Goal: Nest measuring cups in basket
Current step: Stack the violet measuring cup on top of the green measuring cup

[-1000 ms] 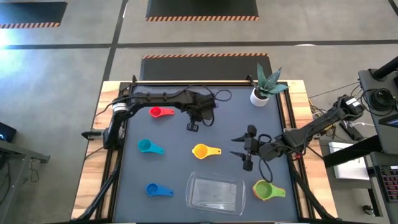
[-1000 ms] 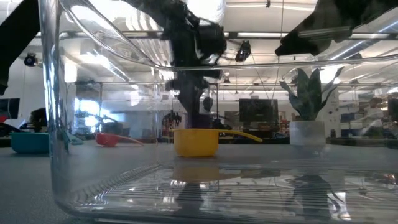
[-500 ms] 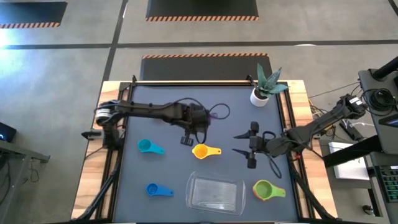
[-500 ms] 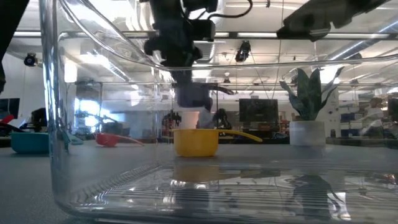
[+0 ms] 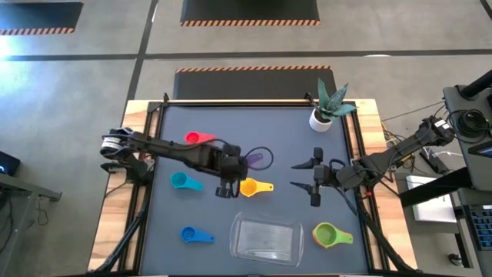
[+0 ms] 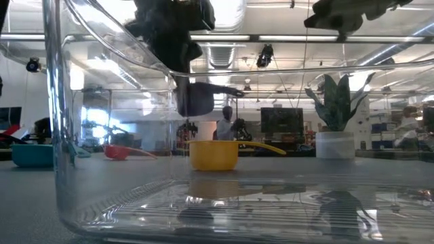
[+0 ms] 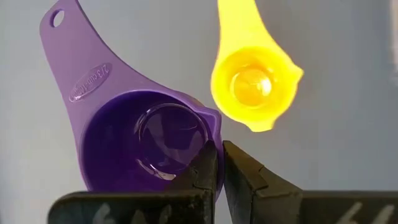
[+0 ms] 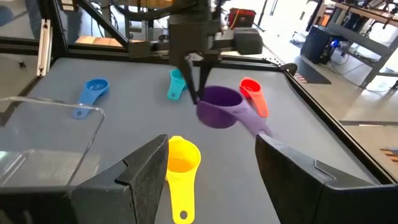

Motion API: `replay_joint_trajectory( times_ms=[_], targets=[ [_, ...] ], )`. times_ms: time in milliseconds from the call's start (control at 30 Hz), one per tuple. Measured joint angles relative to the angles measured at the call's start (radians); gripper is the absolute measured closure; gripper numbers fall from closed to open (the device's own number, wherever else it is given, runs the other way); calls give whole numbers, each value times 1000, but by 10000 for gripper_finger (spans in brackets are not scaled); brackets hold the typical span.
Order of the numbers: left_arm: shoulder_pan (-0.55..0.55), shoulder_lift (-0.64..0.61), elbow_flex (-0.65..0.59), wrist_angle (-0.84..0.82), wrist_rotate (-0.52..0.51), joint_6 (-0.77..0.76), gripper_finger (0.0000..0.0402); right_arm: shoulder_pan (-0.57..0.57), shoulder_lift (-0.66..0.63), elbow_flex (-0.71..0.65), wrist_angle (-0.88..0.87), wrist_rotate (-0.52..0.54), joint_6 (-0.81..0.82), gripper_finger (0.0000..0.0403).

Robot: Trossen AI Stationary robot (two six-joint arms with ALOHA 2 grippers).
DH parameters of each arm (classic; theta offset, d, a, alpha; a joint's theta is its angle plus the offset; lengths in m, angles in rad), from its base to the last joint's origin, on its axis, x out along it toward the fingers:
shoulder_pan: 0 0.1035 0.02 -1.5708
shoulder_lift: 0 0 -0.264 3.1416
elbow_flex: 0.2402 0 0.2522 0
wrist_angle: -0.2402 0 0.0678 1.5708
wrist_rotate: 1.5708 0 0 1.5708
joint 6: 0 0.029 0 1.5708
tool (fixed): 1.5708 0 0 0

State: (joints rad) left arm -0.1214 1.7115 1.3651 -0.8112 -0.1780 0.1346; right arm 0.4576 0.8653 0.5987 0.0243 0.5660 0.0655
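My left gripper (image 5: 233,171) is shut on the purple measuring cup (image 5: 259,158), which hangs above the mat just beyond the yellow cup (image 5: 250,187). The left wrist view looks down into the purple cup (image 7: 143,140), with the yellow cup (image 7: 252,87) on the mat beside it. The red cup (image 5: 198,138), teal cup (image 5: 181,181) and blue cup (image 5: 192,235) stand on the mat to the left. The green cup (image 5: 329,235) stands right of the clear basket (image 5: 265,240). My right gripper (image 5: 314,178) hovers open to the right of the yellow cup. My left gripper pinches the purple cup's wall at the rim (image 7: 208,149), on the side opposite the handle. One finger (image 7: 202,171) is inside the bowl and one is outside. The fingers point down from above. The cup is lifted clear and about level, its handle (image 8: 252,118) sticking out sideways.
A white plant pot (image 5: 320,119) stands at the mat's far right corner. The basket's clear wall (image 6: 61,135) fills the front of the low view. Bare mat lies between the yellow cup and the basket.
My left arm has swung from the far side of the mat, beside the red cup, toward the near edge. It carried the purple cup upward and is still moving, just beyond the yellow cup. The gripper stayed shut on the cup.
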Motion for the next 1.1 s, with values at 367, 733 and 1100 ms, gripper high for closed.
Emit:
replay_joint_trajectory(
  times_ms=[367, 733, 1100],
  targets=[
    [-113, -2, 13, 19, -25, -45, 401, -2, -1, 0, 80, -66, -7, 172],
    [-152, -2, 13, 61, -26, -62, 402, -7, 55, 0, 89, -72, 15, 172],
    [-166, -2, 14, 96, -23, -49, 402, -33, 39, 51, 122, -150, -14, 172]
  ],
)
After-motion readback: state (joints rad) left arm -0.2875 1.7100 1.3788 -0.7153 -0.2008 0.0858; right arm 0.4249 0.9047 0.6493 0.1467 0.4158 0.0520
